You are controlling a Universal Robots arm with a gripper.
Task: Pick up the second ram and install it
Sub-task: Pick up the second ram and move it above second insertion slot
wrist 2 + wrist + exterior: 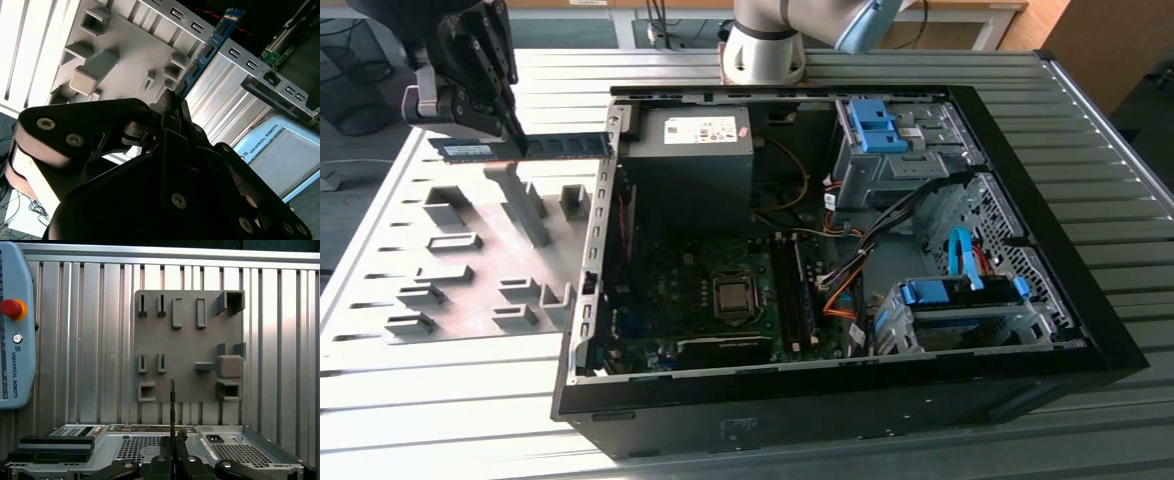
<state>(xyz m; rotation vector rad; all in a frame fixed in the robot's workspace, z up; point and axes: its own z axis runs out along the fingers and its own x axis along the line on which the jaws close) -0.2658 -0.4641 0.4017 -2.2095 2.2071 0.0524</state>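
I have the gripper pinching the second ram above the grey holder plate's corner beside the computer case. It sits on edge, its long axis level, its free end pointing at the case.

You're looking at a grey holder tray lying below the gripper, an open computer case sitting just beside it, a teach pendant lying well off, all resting on a slatted table.
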